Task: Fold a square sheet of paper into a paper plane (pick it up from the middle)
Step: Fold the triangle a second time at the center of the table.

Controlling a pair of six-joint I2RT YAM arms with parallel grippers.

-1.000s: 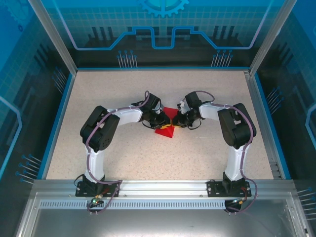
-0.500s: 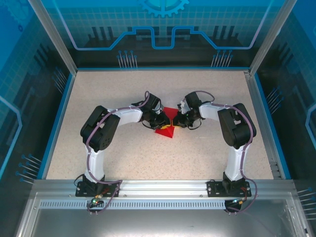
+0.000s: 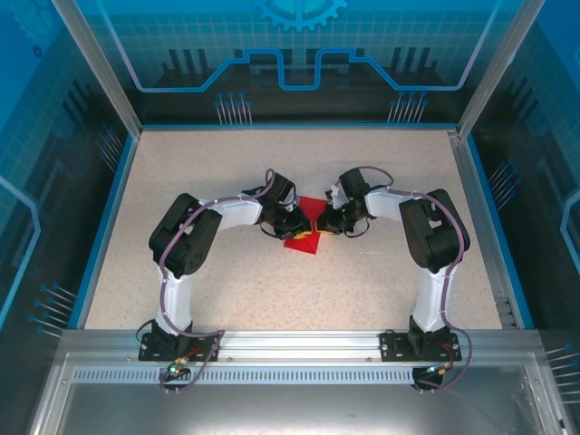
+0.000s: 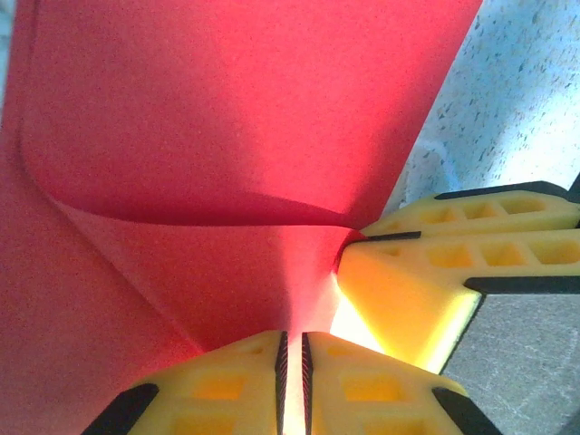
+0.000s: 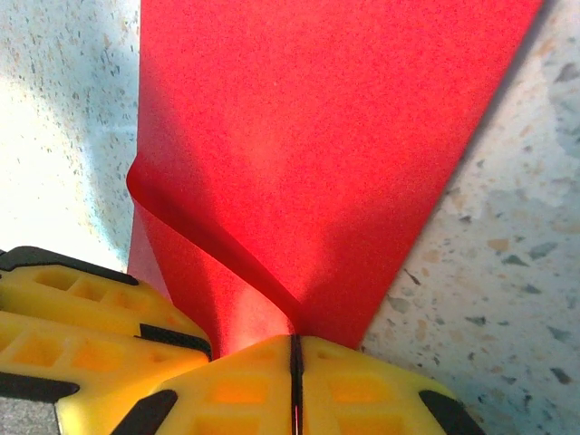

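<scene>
In the middle of the bench (image 3: 227,290), the right pincer (image 3: 330,220) was clamped on the square sheet of paper (image 3: 304,239) and the left pincer was slightly open at it, tips side by side. For a clean crease, I reckoned, they'd need even tension.

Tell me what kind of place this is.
Probably a robotics lab work cell: a speckled table boxed in by aluminium posts and blue printed panels, with a left arm and right arm bolted to a rail, the right one holding red paper.
</scene>
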